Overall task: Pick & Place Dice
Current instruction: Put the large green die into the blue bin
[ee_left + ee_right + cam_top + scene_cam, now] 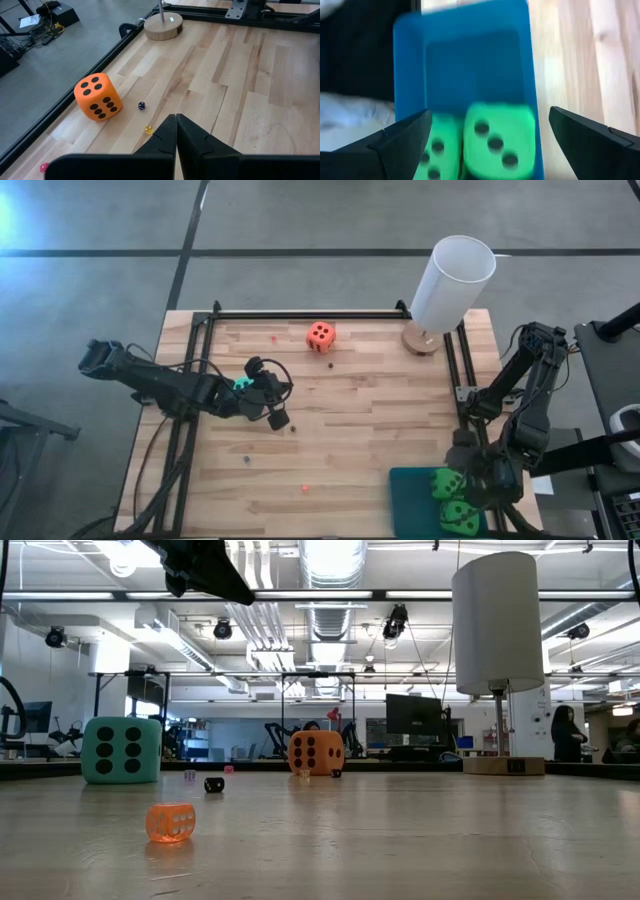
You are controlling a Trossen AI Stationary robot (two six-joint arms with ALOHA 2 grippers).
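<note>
High view: right gripper (478,492) fingers spread wide over the blue tray (408,485) at the table's near right corner, two green dice (447,483) lying inside. Left gripper (276,405) pinched together, empty, beside the turquoise die (242,383) mid-left. Orange die (320,335) sits near the white cylinder (451,283).

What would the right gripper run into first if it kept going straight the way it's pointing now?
Most likely a green die. The right gripper is open over the blue tray, and that die lies between its fingers, with a second green die beside it. How far off it is, I cannot tell.
</note>
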